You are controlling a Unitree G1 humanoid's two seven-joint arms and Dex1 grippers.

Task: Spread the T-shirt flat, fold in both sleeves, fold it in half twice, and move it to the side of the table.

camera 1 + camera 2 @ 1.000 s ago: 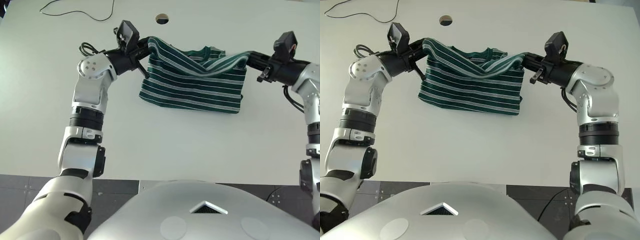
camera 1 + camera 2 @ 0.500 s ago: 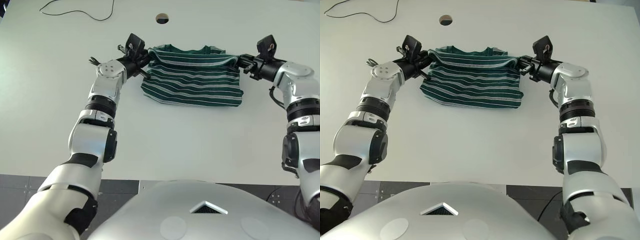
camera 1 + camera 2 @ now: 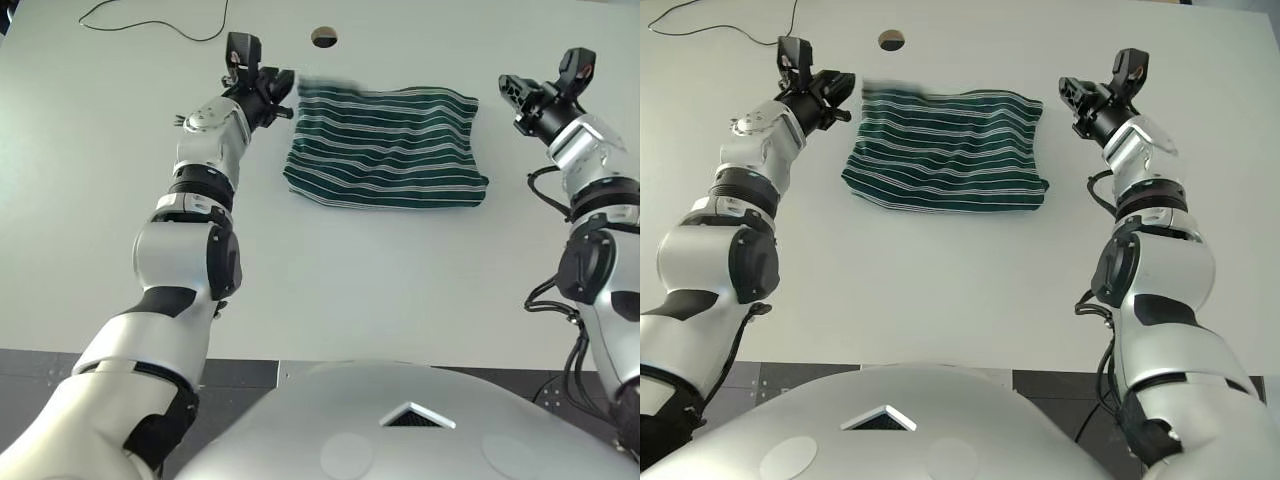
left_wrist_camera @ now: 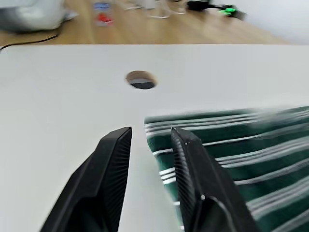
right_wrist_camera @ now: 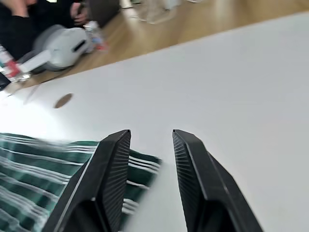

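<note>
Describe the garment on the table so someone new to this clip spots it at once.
Start at the white table, then find the small round hole near its far edge. Just nearer than that hole lies the T-shirt, folded into a rough rectangle: the only dark green, white-striped thing there.

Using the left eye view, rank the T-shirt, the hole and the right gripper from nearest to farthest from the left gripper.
Measured from the left gripper:
1. T-shirt: its far-left corner lies right at the open fingertips.
2. hole: a little beyond, farther back and slightly to the right.
3. right gripper: across the whole shirt, off its right edge.
</note>
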